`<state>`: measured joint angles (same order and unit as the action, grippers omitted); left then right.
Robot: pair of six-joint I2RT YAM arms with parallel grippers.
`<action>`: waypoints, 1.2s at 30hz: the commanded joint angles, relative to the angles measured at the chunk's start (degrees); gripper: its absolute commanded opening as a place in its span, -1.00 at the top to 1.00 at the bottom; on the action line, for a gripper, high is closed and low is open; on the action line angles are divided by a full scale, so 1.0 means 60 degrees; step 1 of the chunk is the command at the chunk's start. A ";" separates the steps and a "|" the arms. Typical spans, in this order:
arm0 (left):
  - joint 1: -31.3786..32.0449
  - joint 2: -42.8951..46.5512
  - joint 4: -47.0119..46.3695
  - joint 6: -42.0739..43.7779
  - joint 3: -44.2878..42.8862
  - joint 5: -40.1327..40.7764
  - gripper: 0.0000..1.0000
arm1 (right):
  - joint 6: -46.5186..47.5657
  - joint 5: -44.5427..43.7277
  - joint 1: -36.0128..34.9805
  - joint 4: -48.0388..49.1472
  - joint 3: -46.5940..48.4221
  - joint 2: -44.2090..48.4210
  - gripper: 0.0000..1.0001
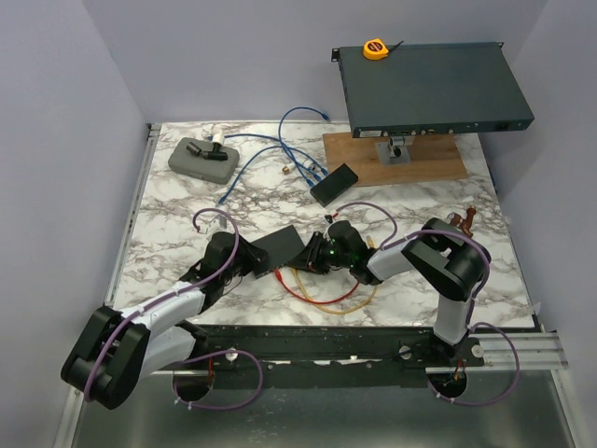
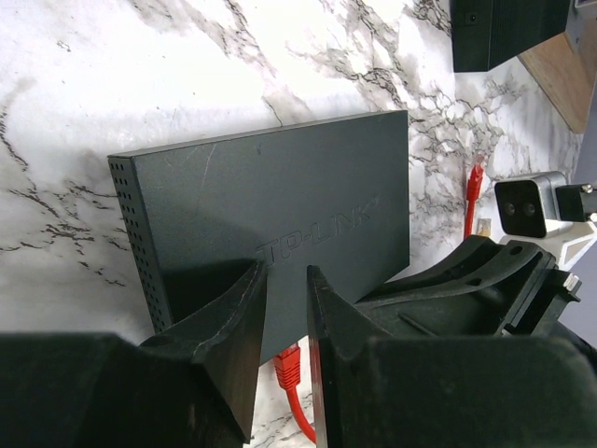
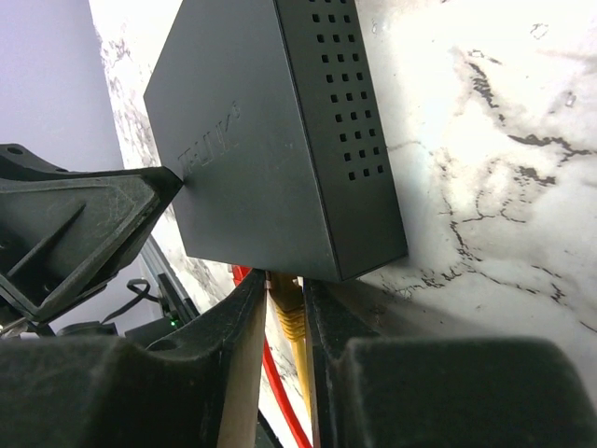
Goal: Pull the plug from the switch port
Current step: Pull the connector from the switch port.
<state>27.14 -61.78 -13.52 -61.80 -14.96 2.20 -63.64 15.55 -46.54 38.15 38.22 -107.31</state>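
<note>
A small black switch (image 1: 280, 247) lies mid-table; the left wrist view shows its lid (image 2: 280, 196) and the right wrist view its vented side (image 3: 252, 140). My left gripper (image 1: 254, 259) is closing at the switch's near edge (image 2: 286, 280), and a red plug (image 2: 289, 362) sits in a port just below that edge. From the other side my right gripper (image 1: 312, 259) is partly open around a yellow plug (image 3: 287, 303) still seated in a port, with fingertips (image 3: 286, 289) right against the switch's face. A red cable (image 3: 270, 373) runs beside the yellow plug.
Red and yellow cables (image 1: 317, 297) loop toward the near edge. At the back, a large rack unit (image 1: 429, 89) with a tape measure (image 1: 375, 49) stands over a wooden board (image 1: 392, 159). A black box (image 1: 334, 184), blue cables (image 1: 280, 154) and a grey case (image 1: 203, 157) lie behind.
</note>
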 commanded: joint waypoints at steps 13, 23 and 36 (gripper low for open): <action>0.0176 0.0000 -0.0266 -0.0049 0.0617 0.0234 0.57 | -0.0609 -0.0259 -0.0043 -0.0142 -0.0092 -0.0621 0.44; 0.0324 0.0014 -0.0310 -0.0108 0.0750 0.0264 0.58 | -0.0677 -0.0243 0.0034 0.0195 -0.0299 -0.0719 0.67; 0.0817 0.0475 0.0260 0.0156 0.0422 0.0553 0.58 | -0.0185 0.0422 0.0033 0.0717 -0.0415 -0.0817 0.99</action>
<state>30.06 -60.99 -17.52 -62.98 -12.19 2.81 -67.02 17.12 -46.09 45.08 36.99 -110.26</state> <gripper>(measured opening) 0.208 0.134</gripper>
